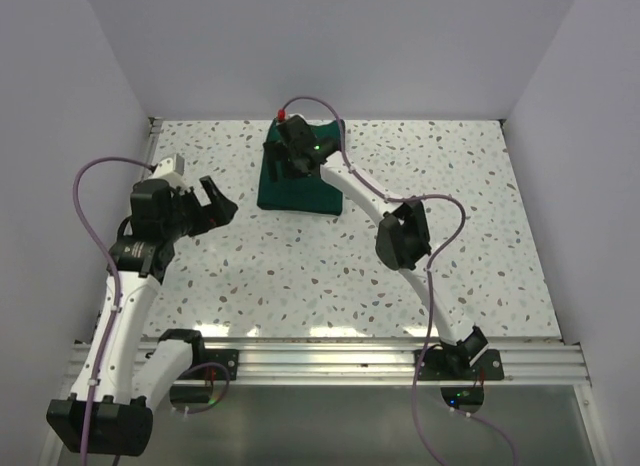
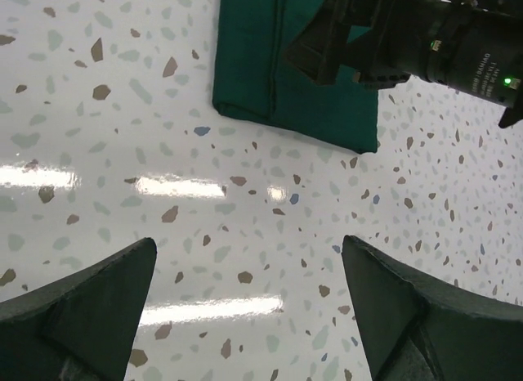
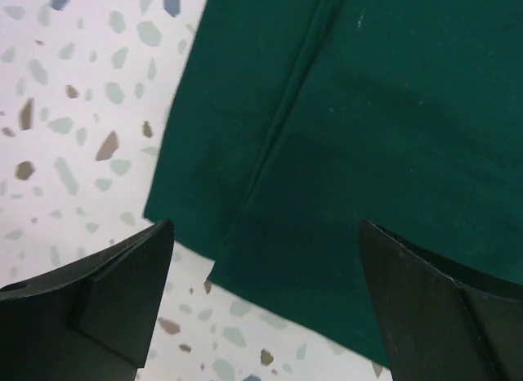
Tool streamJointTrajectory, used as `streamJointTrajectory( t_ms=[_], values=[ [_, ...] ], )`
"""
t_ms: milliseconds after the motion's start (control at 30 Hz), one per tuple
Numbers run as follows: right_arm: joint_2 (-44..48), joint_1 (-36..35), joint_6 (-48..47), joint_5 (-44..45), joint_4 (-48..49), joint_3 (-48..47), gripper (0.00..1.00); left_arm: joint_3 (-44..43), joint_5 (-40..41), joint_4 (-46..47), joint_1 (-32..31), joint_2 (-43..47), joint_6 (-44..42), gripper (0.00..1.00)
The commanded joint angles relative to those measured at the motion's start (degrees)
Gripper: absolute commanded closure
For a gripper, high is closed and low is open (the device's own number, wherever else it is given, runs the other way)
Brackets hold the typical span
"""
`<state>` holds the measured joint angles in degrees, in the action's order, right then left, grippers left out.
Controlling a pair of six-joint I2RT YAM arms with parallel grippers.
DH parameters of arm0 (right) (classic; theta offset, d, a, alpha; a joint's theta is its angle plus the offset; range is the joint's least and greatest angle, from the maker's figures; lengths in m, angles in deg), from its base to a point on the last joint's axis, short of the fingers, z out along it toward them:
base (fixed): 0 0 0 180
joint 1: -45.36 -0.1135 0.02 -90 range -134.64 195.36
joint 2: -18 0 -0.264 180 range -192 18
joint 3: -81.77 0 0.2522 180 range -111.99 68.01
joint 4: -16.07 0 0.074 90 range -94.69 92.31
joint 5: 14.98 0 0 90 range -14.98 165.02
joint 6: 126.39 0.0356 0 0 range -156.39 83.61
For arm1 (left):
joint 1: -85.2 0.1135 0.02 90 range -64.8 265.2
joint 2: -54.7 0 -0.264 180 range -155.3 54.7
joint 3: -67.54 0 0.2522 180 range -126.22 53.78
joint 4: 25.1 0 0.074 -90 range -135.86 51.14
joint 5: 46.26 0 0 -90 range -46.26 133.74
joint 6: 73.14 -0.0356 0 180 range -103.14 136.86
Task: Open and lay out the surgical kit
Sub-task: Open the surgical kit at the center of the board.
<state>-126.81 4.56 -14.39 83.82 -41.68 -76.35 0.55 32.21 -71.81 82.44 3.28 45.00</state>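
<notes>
Slippage is your main risk: the surgical kit point(image 1: 300, 191) lies as a closed, folded dark green bundle near the far edge of the counter point(image 1: 450, 236), a little left of its middle. The right claw point(image 1: 285, 164) hangs just above it with fingers spread wide and nothing between them. If you close across the fold line point(image 3: 282, 136) and take several layers instead of the top one, the whole bundle will likely drag or lift, and whatever is wrapped inside could shift or spill; none of the contents shows yet. Too shallow a pinch would probably let the cloth slide out. The kit sits close to the far edge and back wall, so pull the cloth toward the near edge, where bare counter stretches wide. Your left claw point(image 1: 215, 204) hovers toward the left edge, fingers apart and holding nothing, well apart from the kit. Bringing it in to pin the cloth risks meeting the right arm, so approach from the left edge, low and slow.
</notes>
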Motion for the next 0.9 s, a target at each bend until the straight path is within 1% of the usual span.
streamJointTrajectory(
  t_ms=[0, 67, 167, 200, 267, 300, 367, 400, 467, 500, 567, 600, 667, 700, 833, 867],
  values=[
    [-3.01, -0.51, -1.43, 2.80, 4.16, -2.08, 0.02, 2.08, 3.62, -4.23, -0.14, 2.98, 0.77, 0.00],
    [-4.50, -0.95, -1.87, 4.03, 5.58, -1.46, 0.03, 1.82, 2.92, -4.31, -0.14, 2.99, 0.78, 0.00],
    [-6.96, -1.65, -2.22, 5.09, 5.14, -2.95, 0.08, -0.10, 2.65, -6.15, -0.14, 1.85, -0.54, 0.00],
    [-7.23, -1.83, -2.14, 5.26, 5.05, -2.95, 0.13, -0.81, 3.61, -6.94, -0.14, 1.15, -1.33, 0.00],
    [-7.85, -2.36, -2.14, 5.79, 4.35, -2.60, 0.18, -2.65, 4.41, -8.44, -0.14, 0.53, -1.95, 0.00],
    [-8.29, -2.79, -2.31, 6.31, 4.00, -2.42, 0.23, -3.01, 4.67, -8.80, -0.14, 0.01, -2.56, 0.00],
    [-8.64, -3.41, -2.49, 7.11, 2.86, -1.64, 0.27, -3.80, 4.94, -9.24, -0.14, -0.61, -3.00, 0.00],
    [-8.99, -3.94, -2.75, 7.55, 2.33, -1.46, 0.34, -3.90, 4.42, -9.33, -0.22, -1.48, -3.61, 0.00],
    [-9.52, -4.38, -2.93, 7.81, 0.75, -0.76, 0.46, -3.90, 3.89, -9.15, -0.14, -2.45, -3.97, 0.00],
    [-9.52, -4.73, -2.93, 7.99, 0.31, -0.49, 0.61, -3.98, 3.45, -8.98, -0.14, -3.15, -4.14, 0.00],
    [-8.74, -4.64, -2.66, 8.60, -0.22, 0.91, 0.76, -4.24, 3.01, -8.36, -0.22, -3.77, -4.50, 0.00],
    [-8.21, -4.64, -2.92, 8.87, -0.22, 1.35, 0.86, -4.51, 3.00, -8.27, -0.14, -4.30, -4.85, 0.00],
    [-6.54, -4.64, -3.36, 9.66, -0.05, 1.97, 0.95, -5.82, 3.53, -8.36, -0.14, -5.61, -5.37, 0.00],
    [-5.84, -4.56, -3.98, 10.09, -0.05, 1.97, 1.00, -6.53, 5.01, -8.88, -0.22, -6.32, -5.81, 0.00],
    [-0.48, -3.68, -4.77, 12.73, 0.57, 2.58, 1.00, -10.57, 10.46, -11.34, -0.49, -10.45, -7.57, 0.00],
    [3.01, -2.81, -4.69, 13.95, 0.83, 3.37, 1.00, -12.75, 11.34, -11.78, -0.84, -12.02, -7.92, 0.00]
  ],
)
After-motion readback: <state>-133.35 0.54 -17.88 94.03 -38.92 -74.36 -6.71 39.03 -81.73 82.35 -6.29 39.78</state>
